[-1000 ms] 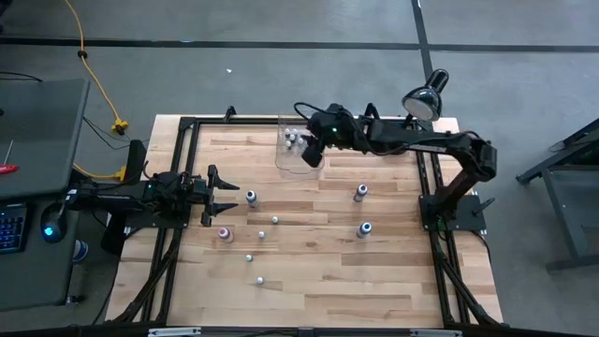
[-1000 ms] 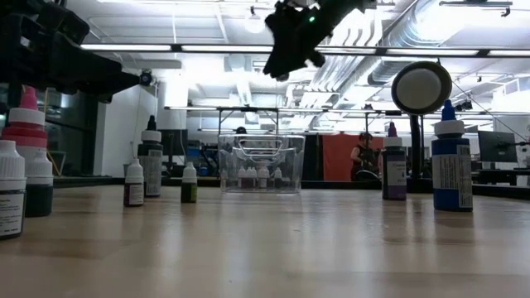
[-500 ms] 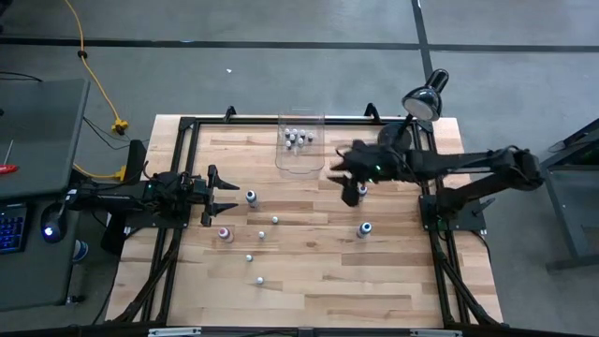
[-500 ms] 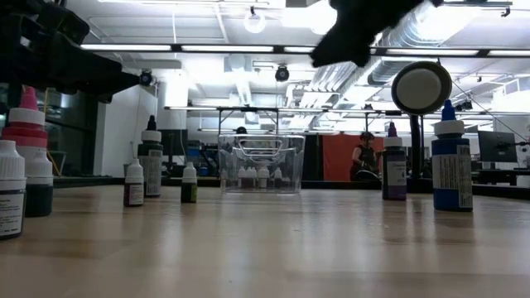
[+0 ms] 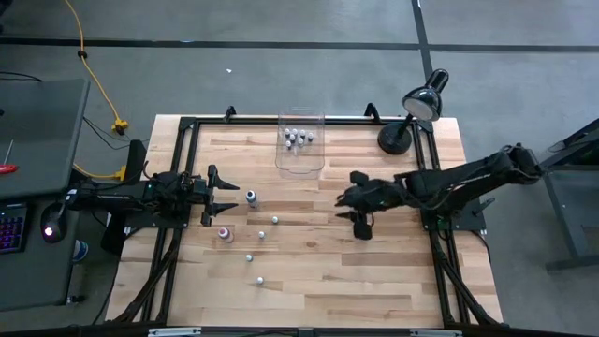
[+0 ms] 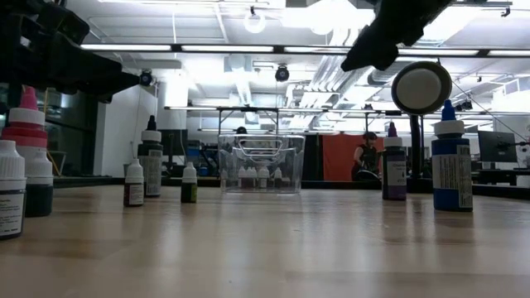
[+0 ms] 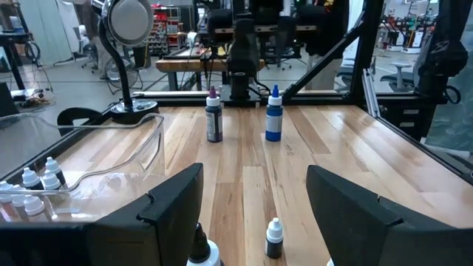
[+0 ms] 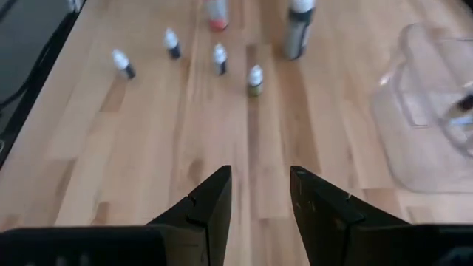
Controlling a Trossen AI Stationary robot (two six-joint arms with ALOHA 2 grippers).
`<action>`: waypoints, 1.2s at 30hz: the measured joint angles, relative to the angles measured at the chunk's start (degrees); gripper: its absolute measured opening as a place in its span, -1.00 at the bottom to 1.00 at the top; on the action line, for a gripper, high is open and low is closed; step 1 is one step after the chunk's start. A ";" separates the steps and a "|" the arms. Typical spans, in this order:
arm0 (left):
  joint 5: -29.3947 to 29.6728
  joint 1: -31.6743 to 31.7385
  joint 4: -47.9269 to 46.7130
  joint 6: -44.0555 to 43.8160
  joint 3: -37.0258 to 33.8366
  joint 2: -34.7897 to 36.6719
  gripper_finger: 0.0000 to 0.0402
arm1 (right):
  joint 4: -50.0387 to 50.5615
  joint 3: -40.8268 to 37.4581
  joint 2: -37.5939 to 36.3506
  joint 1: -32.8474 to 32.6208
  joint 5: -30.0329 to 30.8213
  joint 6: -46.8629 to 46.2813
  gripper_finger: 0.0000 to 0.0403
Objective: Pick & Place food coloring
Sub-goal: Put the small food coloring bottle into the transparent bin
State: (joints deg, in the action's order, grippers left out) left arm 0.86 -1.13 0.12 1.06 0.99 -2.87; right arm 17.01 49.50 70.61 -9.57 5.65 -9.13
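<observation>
High view: The clear plastic bin [image 5: 299, 150] is taken as landmark. Several small food coloring bottles [image 5: 299, 139] are seen inside it, at its far end. The right gripper [image 5: 348, 202] is found on the table's right half, nearer the front edge than the bin and well apart from it, with its arm stretched across from the right-hand post. Six further loose bottles [image 5: 251, 197] are scattered left of this gripper, in front of the bin. The left gripper [image 5: 227, 195] is held at the table's left side, just beside those bottles, on a level arm. A desk lamp [image 5: 423, 103] is noted to the right of the bin.

Low view: The bin [image 6: 261, 164] is seen mid-table with capped bottles inside. A dark arm [image 6: 396, 29] is raised high above the table, right of the bin. A purple bottle [image 6: 393, 165] and a blue bottle [image 6: 450, 159] stand upright right of the bin.

Left wrist view: The left gripper's fingers [image 7: 170, 198] are spread wide, with nothing between them. The purple bottle [image 7: 213, 116] and blue bottle [image 7: 273, 115] stand ahead of them, beside the bin [image 7: 85, 159].

Right wrist view: The right gripper's fingers [image 8: 208, 201] are parted by a narrow gap, empty. The loose bottles [image 8: 218, 55] lie well beyond them; the bin [image 8: 427, 111] is at one side.
</observation>
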 joint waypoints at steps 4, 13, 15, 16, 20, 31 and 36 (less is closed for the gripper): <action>0.00 -0.01 0.00 -0.01 0.01 0.01 0.19 | 6.72 8.23 6.35 -1.30 -0.53 -0.04 -0.36; 0.00 -0.02 0.00 0.00 0.00 0.00 0.19 | 19.78 29.74 21.49 -1.37 -3.23 0.13 -0.36; 0.00 0.00 0.00 -0.01 0.00 0.00 0.19 | 21.96 34.20 24.66 -1.37 -4.34 0.13 -0.36; 0.00 -0.02 0.00 0.00 0.00 0.00 0.19 | 22.91 36.48 26.30 -1.37 -5.23 0.13 -0.36; 0.00 -0.02 0.00 0.00 -0.01 0.00 0.19 | 25.57 44.65 32.31 -1.70 -8.00 0.14 -0.36; 0.00 0.00 0.00 -0.02 0.01 0.00 0.19 | 28.86 60.40 44.41 -4.39 -12.50 3.06 -0.36; 0.00 -0.02 0.00 0.00 0.01 0.00 0.19 | 29.29 65.83 48.88 -5.10 -14.39 3.17 -0.36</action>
State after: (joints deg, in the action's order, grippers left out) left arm 0.86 -1.14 0.12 1.06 0.99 -2.87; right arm 46.30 115.33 119.49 -14.67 -8.74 -5.96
